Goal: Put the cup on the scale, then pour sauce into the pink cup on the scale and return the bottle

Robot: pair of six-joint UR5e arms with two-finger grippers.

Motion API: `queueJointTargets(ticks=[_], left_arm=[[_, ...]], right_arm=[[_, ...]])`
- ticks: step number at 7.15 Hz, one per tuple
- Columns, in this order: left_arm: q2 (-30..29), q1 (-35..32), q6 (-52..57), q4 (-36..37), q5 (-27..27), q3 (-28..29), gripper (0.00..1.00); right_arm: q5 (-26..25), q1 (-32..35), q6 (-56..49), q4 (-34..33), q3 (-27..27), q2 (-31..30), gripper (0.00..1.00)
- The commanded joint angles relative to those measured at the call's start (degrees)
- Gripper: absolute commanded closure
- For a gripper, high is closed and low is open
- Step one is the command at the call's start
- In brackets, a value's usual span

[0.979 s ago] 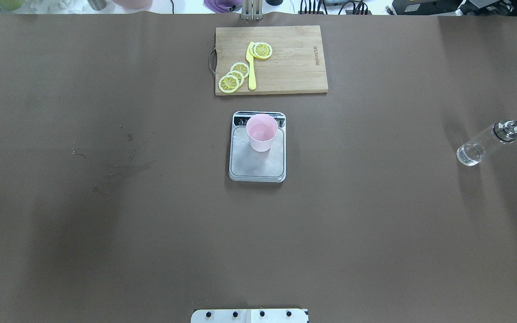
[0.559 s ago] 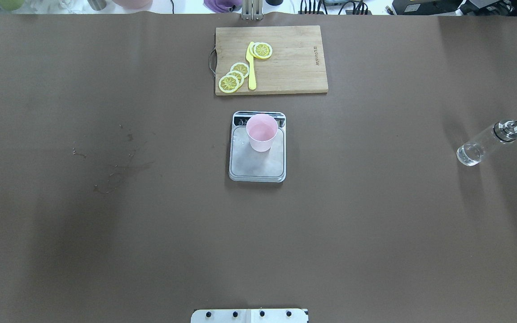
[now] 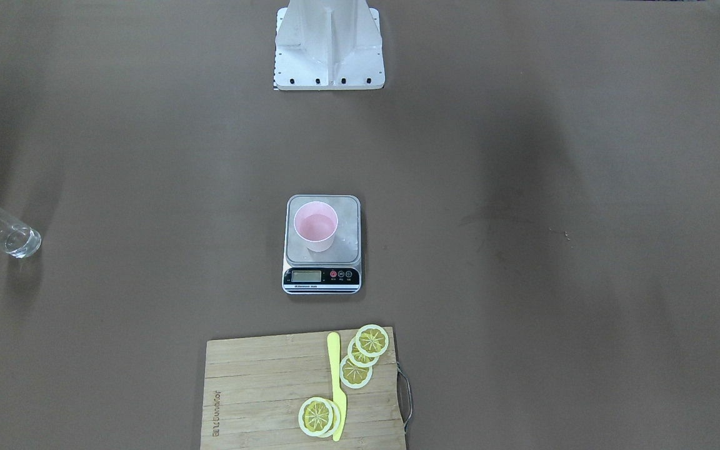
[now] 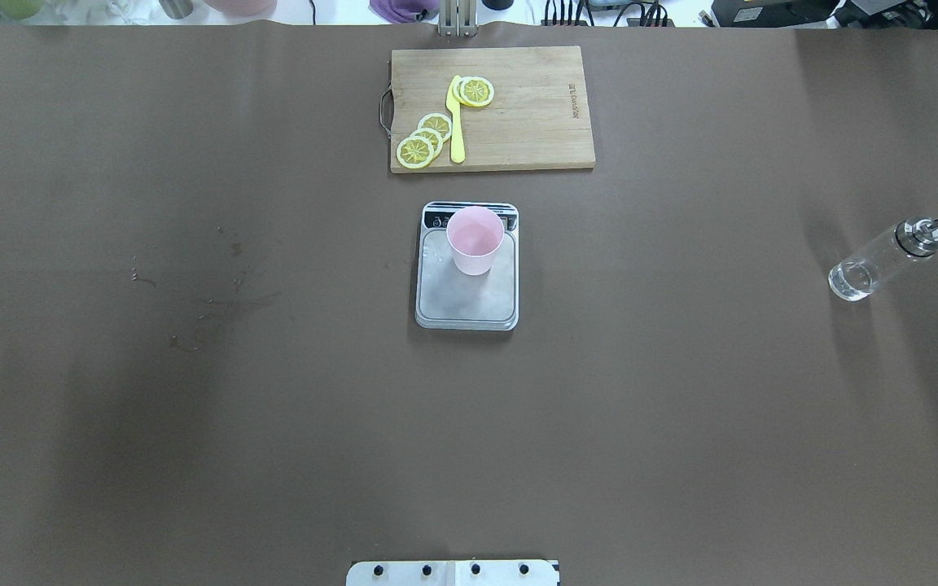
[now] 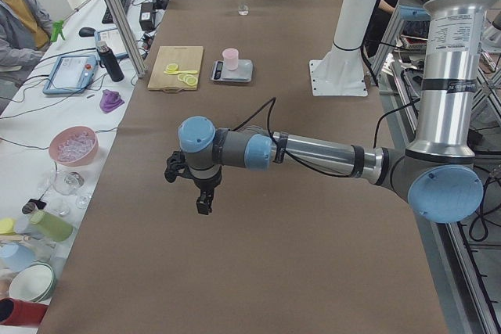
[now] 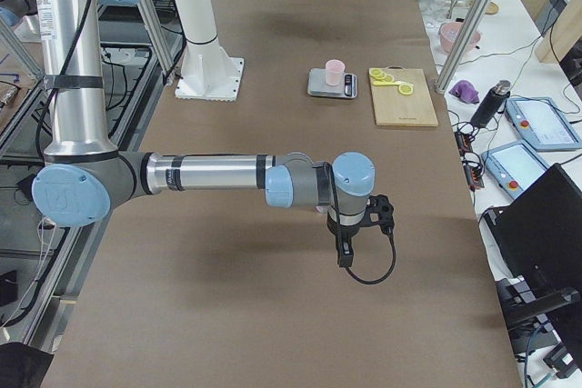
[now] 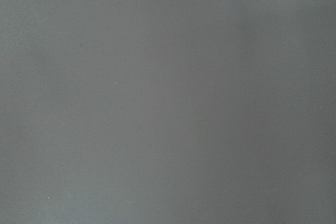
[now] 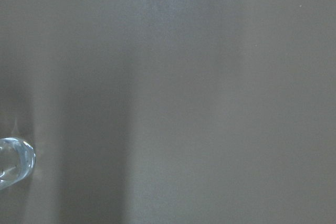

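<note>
The pale pink cup [image 4: 475,240] stands upright on the silver scale [image 4: 466,303] at the table's middle, towards the display end; they also show in the front view as cup [image 3: 315,226] and scale [image 3: 321,275]. The clear glass bottle [image 4: 884,260] with its silver spout stands alone at the table's right side, and its base shows at the left edge of the right wrist view [image 8: 13,161]. My left gripper [image 5: 205,199] hangs over bare table, far from the scale. My right gripper [image 6: 344,250] hangs near the right end. I cannot tell whether either is open or shut.
A wooden cutting board [image 4: 534,122] with several lemon slices [image 4: 424,140] and a yellow knife [image 4: 456,122] lies beyond the scale. The robot's white pedestal [image 3: 329,47] stands at the near edge. Dark stains [image 4: 208,305] mark the left half. A person sits by the side table [image 5: 16,13].
</note>
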Motion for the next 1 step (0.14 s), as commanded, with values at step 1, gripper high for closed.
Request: queueJointTargets(ticks=[1], left_arm=[[0.0,0.0,0.0,-0.1,0.0,-0.1,0.02]], right_arm=[[0.1,0.0,0.0,0.0,0.1,0.0,0.00]])
